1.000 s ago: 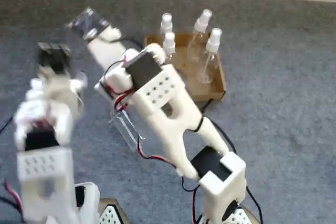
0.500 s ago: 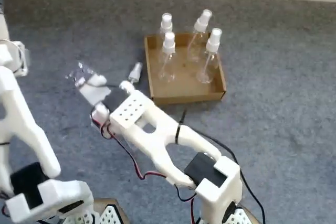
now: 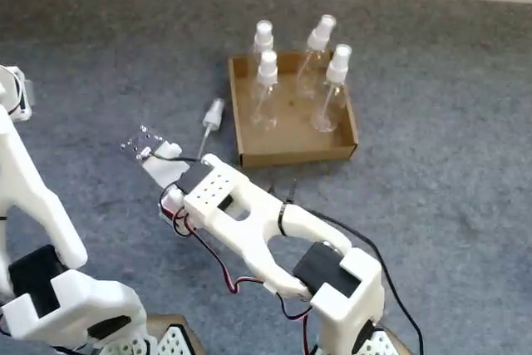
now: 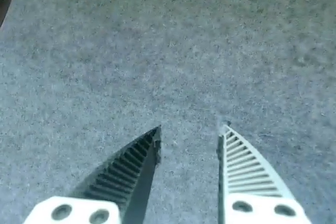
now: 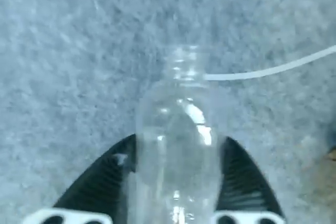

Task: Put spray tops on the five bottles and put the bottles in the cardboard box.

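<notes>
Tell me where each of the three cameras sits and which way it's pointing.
High view: fixed above the table, looking down on the grey carpet, the cardboard box and both arms.
Left wrist view: on the left wrist, facing carpet past its own open left gripper.
Right wrist view: on the right wrist, facing the uncapped bottle between the closing fingers of the right gripper.
Shared: high and right wrist views both show that bottle and the loose spray top's tube.

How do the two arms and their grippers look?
The left arm and right arm are white plastic with black motors; the right carries red and black cables. The left gripper has one black, one white ribbed finger; the right gripper, two black.
</notes>
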